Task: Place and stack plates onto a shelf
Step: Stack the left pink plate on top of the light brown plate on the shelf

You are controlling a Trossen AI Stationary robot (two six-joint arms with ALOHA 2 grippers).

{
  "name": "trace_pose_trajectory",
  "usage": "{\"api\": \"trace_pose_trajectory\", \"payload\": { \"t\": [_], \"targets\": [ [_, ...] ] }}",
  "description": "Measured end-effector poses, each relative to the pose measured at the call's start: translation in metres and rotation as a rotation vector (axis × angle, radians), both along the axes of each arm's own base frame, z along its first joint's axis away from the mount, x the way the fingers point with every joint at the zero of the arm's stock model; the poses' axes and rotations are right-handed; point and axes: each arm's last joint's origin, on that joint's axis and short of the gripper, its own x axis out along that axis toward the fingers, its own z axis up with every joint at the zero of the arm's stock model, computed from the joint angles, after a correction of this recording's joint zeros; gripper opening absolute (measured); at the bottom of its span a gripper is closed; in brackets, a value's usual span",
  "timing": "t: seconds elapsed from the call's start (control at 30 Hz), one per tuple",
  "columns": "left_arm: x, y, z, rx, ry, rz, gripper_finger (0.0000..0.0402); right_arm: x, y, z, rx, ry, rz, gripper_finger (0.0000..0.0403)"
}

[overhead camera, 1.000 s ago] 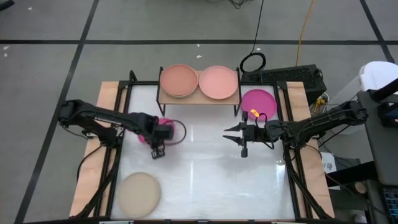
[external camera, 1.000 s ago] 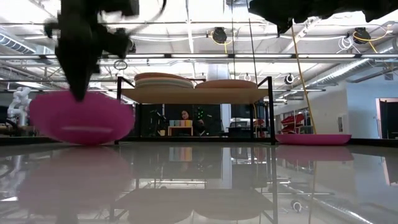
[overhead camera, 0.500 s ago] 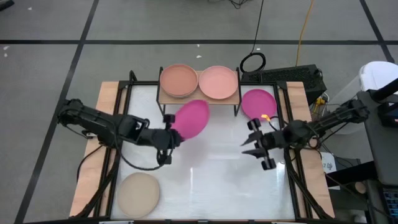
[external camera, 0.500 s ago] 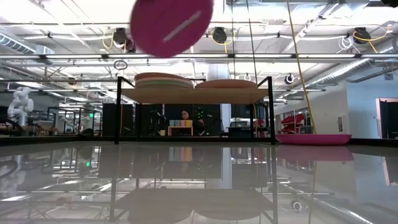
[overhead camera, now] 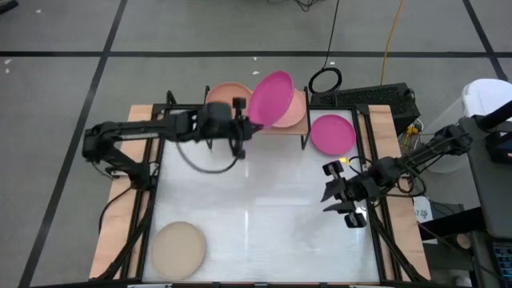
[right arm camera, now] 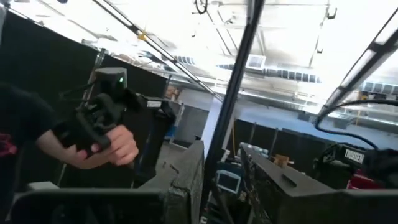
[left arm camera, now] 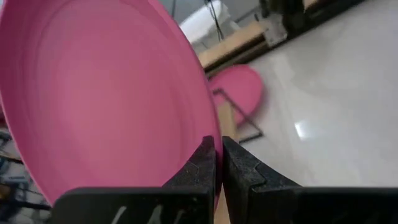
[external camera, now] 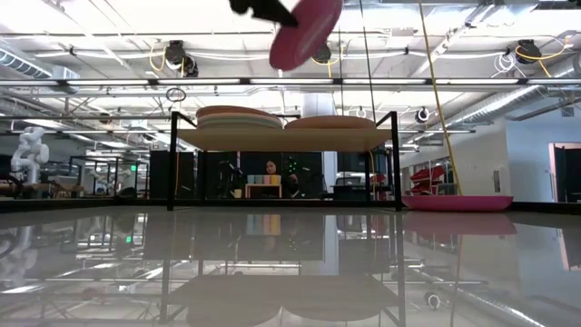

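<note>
While a round matte magenta plate (overhead camera: 271, 98) is gripped at its rim by the left gripper (overhead camera: 239, 128) fingers above the wooden-topped, black-legged shelf (overhead camera: 258, 125), a placing step is judged under way. Levelling and lowering onto the pale pink plate (overhead camera: 297, 110) is called for next. The right gripper (overhead camera: 342, 200) is parked at the right of the worktop (overhead camera: 256, 216), its fingers spread and empty.

White glossy table top (overhead camera: 264, 216) with bare wooden strips (overhead camera: 108, 240) along its left and right edges. Beyond the far edge, a black cable coil (overhead camera: 326, 80) lies on the grey floor, and a yellow cord (overhead camera: 390, 40) trails off beside it. A black box (overhead camera: 376, 100) sits at the far right corner. Off in the room, a person's hand (right arm camera: 102, 146) grips a dark handle (right arm camera: 106, 109).
</note>
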Motion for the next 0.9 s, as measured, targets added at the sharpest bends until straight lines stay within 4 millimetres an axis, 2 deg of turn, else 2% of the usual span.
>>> {"api": "trace_pose_trajectory", "payload": {
  "t": [0.1, 0.23, 0.43, 0.5, 0.6, 0.9],
  "targets": [
    [0.012, 0.025, -0.012, 0.005, -0.002, -0.003, 0.001, 0.001, 0.0, -0.001, -0.003, 0.006, -0.007, 0.0091],
    [0.03, 0.049, -0.04, 0.059, 0.079, -0.027, 0.001, 0.001, 0.0, -0.002, -0.008, 0.014, -0.004, 0.0091],
    [0.051, 0.066, -0.085, 0.107, 0.225, -0.054, 0.001, 0.002, 0.0, -0.003, -0.008, 0.028, -0.034, 0.0091],
    [0.056, 0.069, -0.094, 0.117, 0.246, -0.051, 0.0013, 0.002, -0.001, -0.003, -0.004, 0.04, -0.055, 0.0091],
    [0.059, 0.074, -0.101, 0.134, 0.263, 0.0, 0.0032, 0.003, -0.001, -0.004, -0.004, 0.044, -0.062, 0.0091],
    [0.059, 0.075, -0.1, 0.133, 0.253, 0.04, 0.0076, 0.003, -0.001, -0.004, -0.007, 0.048, -0.06, 0.0091]
  ]
}}
